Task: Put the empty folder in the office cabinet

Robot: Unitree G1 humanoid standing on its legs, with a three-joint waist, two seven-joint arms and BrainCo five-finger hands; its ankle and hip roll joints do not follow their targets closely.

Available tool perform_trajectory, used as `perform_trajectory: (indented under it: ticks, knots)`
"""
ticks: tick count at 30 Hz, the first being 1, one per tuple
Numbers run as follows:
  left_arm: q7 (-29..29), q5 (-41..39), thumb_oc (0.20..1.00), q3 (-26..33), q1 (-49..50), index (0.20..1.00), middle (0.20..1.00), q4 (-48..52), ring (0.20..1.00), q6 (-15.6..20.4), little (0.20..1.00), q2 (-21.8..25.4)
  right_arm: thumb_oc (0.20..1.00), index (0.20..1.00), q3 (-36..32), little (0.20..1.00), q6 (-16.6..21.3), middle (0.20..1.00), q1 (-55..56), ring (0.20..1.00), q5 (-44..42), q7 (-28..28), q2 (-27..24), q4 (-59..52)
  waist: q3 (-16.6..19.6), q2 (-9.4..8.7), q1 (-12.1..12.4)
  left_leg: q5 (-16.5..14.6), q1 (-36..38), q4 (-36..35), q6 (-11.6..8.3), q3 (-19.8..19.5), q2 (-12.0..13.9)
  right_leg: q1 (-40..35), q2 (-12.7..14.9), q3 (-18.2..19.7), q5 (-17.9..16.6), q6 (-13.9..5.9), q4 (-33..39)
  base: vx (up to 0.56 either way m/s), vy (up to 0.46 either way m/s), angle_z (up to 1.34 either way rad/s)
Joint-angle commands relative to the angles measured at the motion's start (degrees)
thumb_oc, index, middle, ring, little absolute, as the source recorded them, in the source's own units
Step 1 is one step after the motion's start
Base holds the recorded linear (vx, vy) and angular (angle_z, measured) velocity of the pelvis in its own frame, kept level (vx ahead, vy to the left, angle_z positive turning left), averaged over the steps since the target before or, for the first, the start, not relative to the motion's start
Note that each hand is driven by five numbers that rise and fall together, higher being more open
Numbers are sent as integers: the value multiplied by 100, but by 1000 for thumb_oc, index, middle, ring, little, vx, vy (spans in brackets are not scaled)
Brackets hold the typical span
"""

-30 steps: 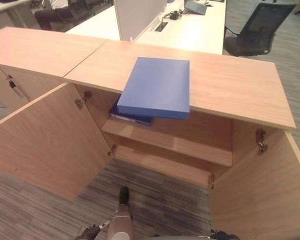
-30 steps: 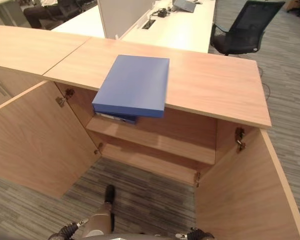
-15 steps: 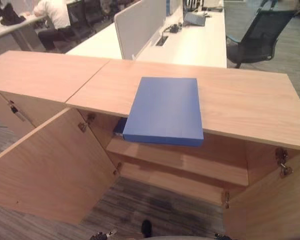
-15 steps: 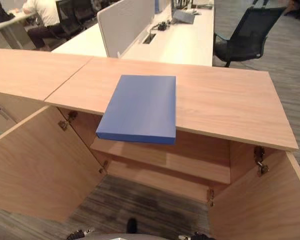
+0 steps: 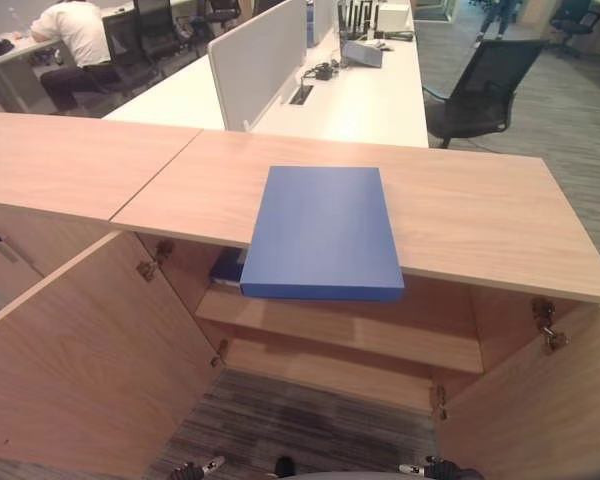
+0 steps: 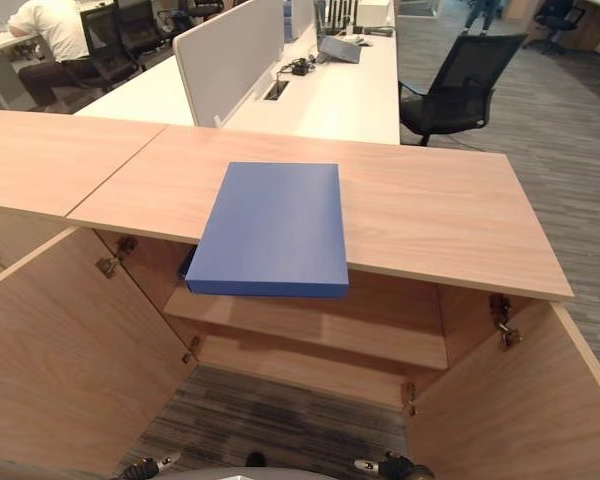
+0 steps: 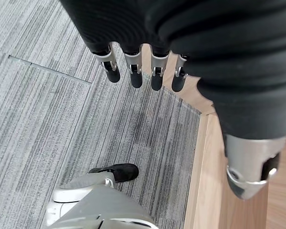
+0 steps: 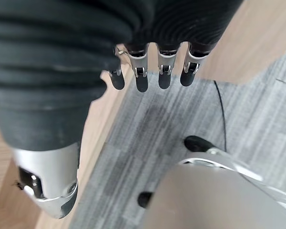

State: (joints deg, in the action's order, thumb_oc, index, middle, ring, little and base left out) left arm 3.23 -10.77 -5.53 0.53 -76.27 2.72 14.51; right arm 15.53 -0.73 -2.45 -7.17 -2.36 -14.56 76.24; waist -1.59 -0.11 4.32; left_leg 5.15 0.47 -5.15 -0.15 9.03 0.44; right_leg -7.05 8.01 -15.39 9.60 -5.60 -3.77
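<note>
The blue folder (image 5: 325, 232) lies flat on the cabinet top (image 5: 480, 215), its near end overhanging the open cabinet. On the upper shelf (image 5: 360, 335) beneath, another blue folder (image 5: 226, 268) peeks out. Both doors stand open. The left hand (image 7: 138, 71) and right hand (image 8: 152, 71) hang over carpet, fingers straight, holding nothing.
</note>
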Motion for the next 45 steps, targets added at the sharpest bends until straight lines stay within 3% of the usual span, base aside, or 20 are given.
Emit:
perform_trajectory:
  ticks: [1, 2, 3, 4, 6, 10, 11, 13, 15, 16, 19, 20, 21, 25, 26, 28, 36, 41, 45]
  knots:
    - [-13, -164, 1000, 157, -263, 1000, 1000, -37, 1000, 118, 1000, 142, 1000, 1000, 187, 1000, 10, 1000, -184, 1000, 223, 15, 40, 95, -148, -240, 76, -561, 135, 15, -67, -326, 45, 133, 381, -221, -1371, -461, 873, 14, -25, -25]
    - [-13, -164, 1000, 157, -263, 1000, 1000, -37, 1000, 118, 1000, 142, 1000, 1000, 187, 1000, 10, 1000, -184, 1000, 223, 15, 40, 95, -148, -240, 76, -561, 135, 15, -67, -326, 45, 133, 381, -221, -1371, -461, 873, 49, -122, -5]
    - [-100, -973, 1000, 413, -279, 1000, 1000, 171, 1000, 171, 1000, 83, 1000, 1000, 186, 1000, 21, 1000, -152, 1000, 199, 22, 50, 138, -154, -283, 85, -547, 186, 15, -131, -313, 119, 83, 341, -301, -1276, -440, 877, 35, -97, 4]
    - [-100, -974, 1000, 413, -278, 1000, 1000, 172, 1000, 170, 1000, 83, 1000, 1000, 187, 1000, 21, 1000, -152, 1000, 199, 22, 50, 139, -156, -282, 82, -546, 188, 15, -132, -315, 119, 80, 340, -304, -1275, -440, 877, 32, -142, 4]
    - [-151, -1993, 1000, 665, -275, 1000, 1000, 736, 1000, 316, 1000, 54, 1000, 1000, 174, 1000, 16, 1000, -150, 1000, 203, 27, 47, 177, -184, -289, 84, -509, 197, 15, -195, -323, 190, 54, 300, -392, -1217, -436, 877, -7, -95, 7]
    - [-249, -3512, 1000, 928, 226, 1000, 1000, 3246, 1000, 626, 1000, 19, 1000, 1000, 30, 1000, -43, 1000, -128, 1000, 318, 24, -22, 212, -261, -242, 97, -461, 208, 15, -264, -344, 273, -35, 232, -432, -1147, -414, 877, -2, -75, 6]
    - [-84, -3443, 1000, 969, 569, 1000, 1000, 4617, 1000, 696, 1000, 110, 1000, 1000, -81, 1000, -77, 1000, -112, 1000, 412, 16, -89, 254, -266, -211, 113, -447, 208, 15, -282, -367, 289, -75, 216, -445, -1122, -406, 877, 17, -45, 10]
    - [25, -2983, 1000, 1088, 834, 1000, 1000, 5759, 1000, 631, 1000, 390, 1000, 1000, -203, 1000, -130, 1000, -83, 1000, 539, 4, -191, 316, -268, -154, 135, -438, 200, 15, -293, -393, 298, -101, 197, -484, -1093, -398, 877, 10, -15, 2]
    - [39, -2763, 1000, 1246, 998, 1000, 1000, 6251, 1000, 646, 1000, 515, 1000, 1000, -249, 1000, -137, 1000, -60, 1000, 574, 0, -210, 339, -263, -136, 152, -432, 183, 15, -298, -415, 292, -97, 193, -505, -1084, -395, 877, 5, -3, 5]
    - [164, -2084, 1000, 1651, 1166, 1000, 1000, 6877, 1000, 690, 1000, 727, 1000, 1000, -344, 1000, -159, 1000, 11, 1000, 606, -28, -221, 421, -266, -117, 225, -467, 196, 15, -311, -447, 300, -137, 198, -544, -1046, -388, 877, 31, -10, 12]
    - [634, -593, 1000, 2207, 1257, 1000, 1000, 7705, 1000, 805, 1000, 923, 1000, 1000, -442, 1000, -209, 1000, 22, 1000, 600, 30, -180, 551, -271, -97, 373, -547, 263, 15, -344, -487, 306, -244, 190, -619, -966, -379, 877, 35, -6, 12]
    - [638, -581, 1000, 2216, 1267, 1000, 1000, 7731, 1000, 788, 1000, 911, 1000, 1000, -439, 1000, -209, 1000, 17, 1000, 600, 31, -180, 553, -268, -100, 365, -527, 246, 15, -339, -490, 299, -230, 196, -622, -979, -378, 877, 49, -4, 22]
    - [882, 19, 1000, 2481, 1383, 1000, 1000, 8157, 1000, 843, 1000, 797, 1000, 1000, -492, 1000, -216, 1000, 9, 1000, 573, 83, -162, 575, -272, -103, 459, -572, 287, 15, -355, -524, 308, -297, 198, -667, -936, -378, 877, 20, 1, 24]
    - [1317, 358, 1000, 2832, 1500, 1000, 1000, 8430, 1000, 863, 1000, 509, 1000, 1000, -504, 1000, -210, 1000, 2, 1000, 519, 129, -108, 591, -256, -106, 572, -562, 303, 15, -353, -574, 297, -342, 212, -761, -917, -372, 877, 37, 0, 17]
    - [1694, 455, 1000, 2958, 1454, 1000, 1000, 8395, 1000, 910, 1000, 382, 1000, 1000, -526, 1000, -205, 1000, 6, 1000, 489, 178, -40, 628, -240, -104, 627, -569, 332, 15, -364, -597, 293, -382, 216, -808, -900, -374, 877, 54, 7, 13]
    - [1824, 632, 1000, 2983, 1422, 1000, 1000, 8553, 1000, 958, 1000, 428, 1000, 1000, -554, 1000, -211, 1000, 15, 1000, 504, 240, -17, 676, -235, -97, 635, -573, 347, 15, -371, -608, 298, -401, 219, -817, -885, -376, 877, 33, 11, 11]
    - [1543, 1317, 1000, 2694, 1334, 1000, 1000, 9312, 1000, 1070, 1000, 958, 1000, 1000, -606, 1000, -265, 1000, -20, 1000, 638, 353, -38, 787, -253, -66, 619, -604, 392, 15, -386, -601, 303, -433, 219, -840, -888, -391, 877, 1, 1, 0]
    - [722, 1609, 1000, 1895, 1047, 1000, 1000, 10032, 1000, 1175, 1000, 1680, 1000, 1000, -526, 1000, -336, 1000, -183, 1000, 820, 321, -185, 852, -225, -41, 532, -644, 432, 15, -398, -559, 326, -443, 216, -814, -898, -411, 877, 0, 0, 0]
    - [383, 1663, 1000, 1264, 611, 1000, 1000, 10274, 1000, 1224, 1000, 2100, 1000, 1000, -384, 1000, -382, 1000, -249, 1000, 941, 278, -193, 820, -198, -40, 454, -657, 462, 15, -415, -527, 341, -457, 204, -784, -892, -425, 877, 0, 0, 0]
